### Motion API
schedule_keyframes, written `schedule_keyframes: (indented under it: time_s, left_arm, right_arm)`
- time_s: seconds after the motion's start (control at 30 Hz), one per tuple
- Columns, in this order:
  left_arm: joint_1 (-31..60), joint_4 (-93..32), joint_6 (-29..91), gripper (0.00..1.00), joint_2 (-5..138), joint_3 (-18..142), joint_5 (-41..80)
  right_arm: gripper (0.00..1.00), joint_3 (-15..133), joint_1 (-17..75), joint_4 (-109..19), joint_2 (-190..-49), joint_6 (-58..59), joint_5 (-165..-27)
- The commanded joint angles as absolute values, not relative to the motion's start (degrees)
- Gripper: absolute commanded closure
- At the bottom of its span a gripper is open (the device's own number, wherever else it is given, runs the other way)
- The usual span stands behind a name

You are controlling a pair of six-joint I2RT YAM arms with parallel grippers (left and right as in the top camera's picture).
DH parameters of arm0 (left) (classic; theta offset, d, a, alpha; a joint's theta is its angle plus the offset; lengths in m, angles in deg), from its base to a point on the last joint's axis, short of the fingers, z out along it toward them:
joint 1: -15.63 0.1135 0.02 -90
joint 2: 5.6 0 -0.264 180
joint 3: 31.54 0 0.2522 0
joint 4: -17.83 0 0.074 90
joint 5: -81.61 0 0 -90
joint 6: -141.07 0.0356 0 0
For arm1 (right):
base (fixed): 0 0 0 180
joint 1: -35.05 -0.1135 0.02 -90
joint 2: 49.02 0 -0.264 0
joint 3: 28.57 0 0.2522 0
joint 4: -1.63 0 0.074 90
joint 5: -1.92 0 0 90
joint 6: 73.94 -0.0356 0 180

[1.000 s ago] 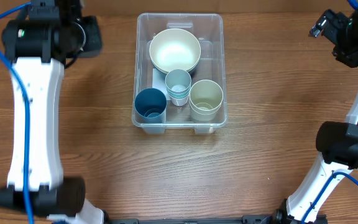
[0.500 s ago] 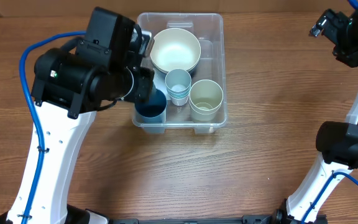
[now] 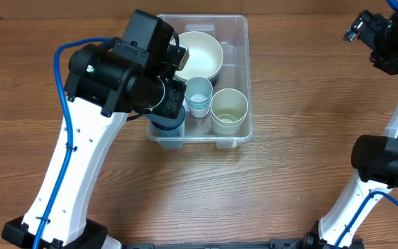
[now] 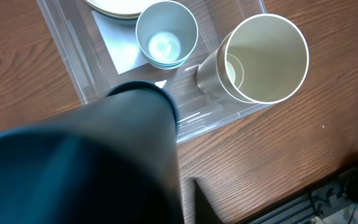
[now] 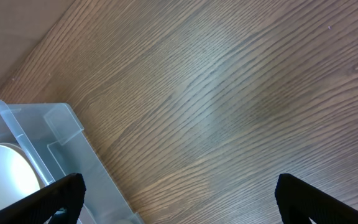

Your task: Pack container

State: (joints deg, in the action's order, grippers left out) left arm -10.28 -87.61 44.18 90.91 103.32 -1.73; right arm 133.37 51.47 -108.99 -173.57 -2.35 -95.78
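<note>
The container (image 3: 237, 41) sits on the bench (image 3: 289, 173) at the upper middle of the overhead frame, and it looks close to full. A cream bowl (image 3: 202, 54) takes the top end. Below it a small stack of pale blue cups (image 3: 199, 93) stands in the middle, with a beige cup (image 3: 229, 108) at the lower right and a dark blue cup (image 3: 168, 128) in the lower left corner. All of them stand upright with mouths up, and I judge the cups are set close together so they fit beside the bowl.

My left arm (image 3: 81, 159) hangs over the left side of the container, its wrist directly above the dark blue cup and hiding most of it. In the left wrist view a dark, blurred shape (image 4: 92, 162) fills the lower left. I take it for a second dark blue cup, held in my left gripper above that one. The left fingers are nearly closed, on the held cup. The white label (image 4: 120, 46) on the container floor shows beside the pale blue cups.

The right fingers (image 5: 48, 202) are spread wide with nothing between them, parked at the upper right of the overhead frame and well apart from the container. I judge this keeps them clear of the left arm's work.
</note>
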Motion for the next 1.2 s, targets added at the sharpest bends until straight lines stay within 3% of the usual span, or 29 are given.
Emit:
schedule_keyframes:
  time_s: [0.0, 0.07, 0.23, 0.27, 0.33, 0.4, 0.47, 0.8, 1.0, 1.1, 1.17]
  left_arm:
    - [-10.7, -87.1, 44.9, 0.61, 90.8, 103.1, -1.6]
    - [-10.7, -87.2, 44.9, 0.55, 90.8, 103.1, -1.6]
    - [-10.7, -87.2, 44.9, 0.62, 90.7, 103.1, -1.8]
    - [-10.7, -87.2, 44.9, 0.59, 90.6, 103.1, -1.8]
    - [-10.7, -86.9, 44.6, 0.48, 89.8, 103.3, -1.7]
    - [-10.7, -87.3, 44.6, 0.12, 88.6, 104.2, -1.7]
    - [-10.7, -89.0, 44.6, 0.00, 86.3, 106.4, 0.6]
    - [-10.6, -90.9, 44.6, 0.00, 69.3, 110.7, -3.6]
    - [-7.4, -86.5, 40.2, 0.00, 52.8, 106.9, -15.9]
    - [4.0, -73.3, 44.0, 0.00, 41.7, 88.2, -11.5]
    - [9.7, -56.0, 52.2, 0.00, 33.0, 70.6, -2.7]
  right_arm:
    - [0.00, 134.7, 51.6, -108.7, -172.3, -2.7, -96.1]
    - [0.00, 134.7, 51.6, -108.7, -172.3, -2.7, -96.1]
    - [0.00, 134.7, 51.6, -108.7, -172.3, -2.7, -96.1]
    - [0.00, 134.7, 51.6, -108.7, -172.3, -2.7, -96.1]
    - [0.00, 134.7, 51.6, -108.7, -172.3, -2.7, -96.1]
    - [0.00, 134.7, 51.6, -108.7, -172.3, -2.6, -96.1]
    - [0.00, 134.7, 51.6, -108.7, -172.3, -2.7, -96.1]
    - [0.00, 134.7, 51.6, -108.7, -172.3, -2.6, -96.1]
    - [0.00, 134.7, 51.6, -108.7, -172.3, -2.7, -96.1]
    - [0.00, 134.7, 51.6, -108.7, -172.3, -2.7, -96.1]
    - [0.00, 134.7, 51.6, -108.7, -172.3, -2.7, -96.1]
